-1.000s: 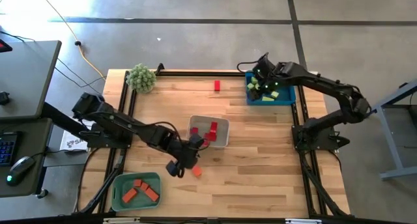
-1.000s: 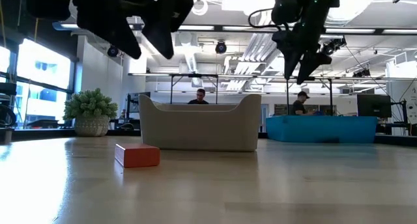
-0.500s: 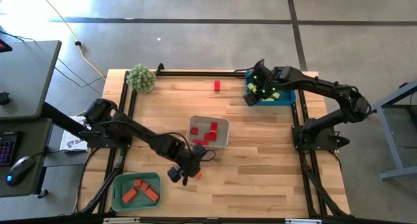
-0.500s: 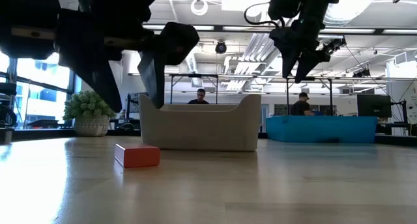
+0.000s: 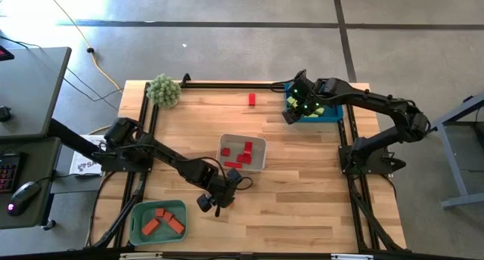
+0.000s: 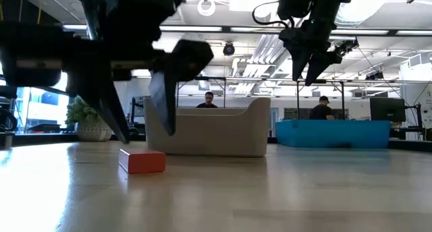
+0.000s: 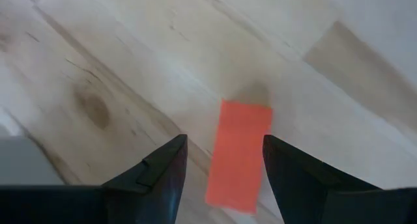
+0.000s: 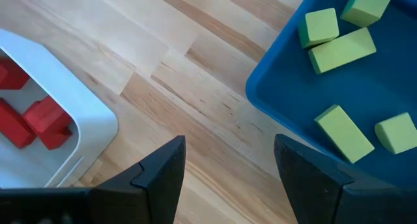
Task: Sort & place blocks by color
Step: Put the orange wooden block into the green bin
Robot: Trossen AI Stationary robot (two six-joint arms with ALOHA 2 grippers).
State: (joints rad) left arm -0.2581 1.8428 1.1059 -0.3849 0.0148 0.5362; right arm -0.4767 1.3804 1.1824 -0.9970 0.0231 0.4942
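The pale wooden plank table point(image 5: 302, 177) is seen whole only in the high view, with a fuzzy green ball-shaped plant point(image 5: 163, 90) at about eleven o'clock, a blue rectangular plastic tray point(image 5: 327, 111) at about one o'clock, a white rounded tray point(image 5: 259, 159) near the centre and a green tray point(image 5: 138, 215) at about seven o'clock. In that view the green tray is seen to hold orange-red blocks point(image 5: 162, 222), the white tray red blocks point(image 5: 243, 153), and a lone red block point(image 5: 252, 100) lies at about twelve o'clock near the far edge. The contents of the blue tray are shown best by the right wrist view, where yellow-green blocks point(image 8: 342, 49) lie on its floor. The low view alone shows people seated in the room behind the table. From above, the left gripper point(image 5: 222, 197) hides what lies beneath it, at about six o'clock of the white tray; the left wrist view reveals an orange-red flat bar point(image 7: 238, 154) lying on the wood between the two spread fingers, untouched, and nothing is held. The low view shows the same bar point(image 6: 142, 160) resting flat with the fingers straddling it above. The right gripper point(image 5: 294, 111) is held open and empty over the tray's edge nearest the table's centre.
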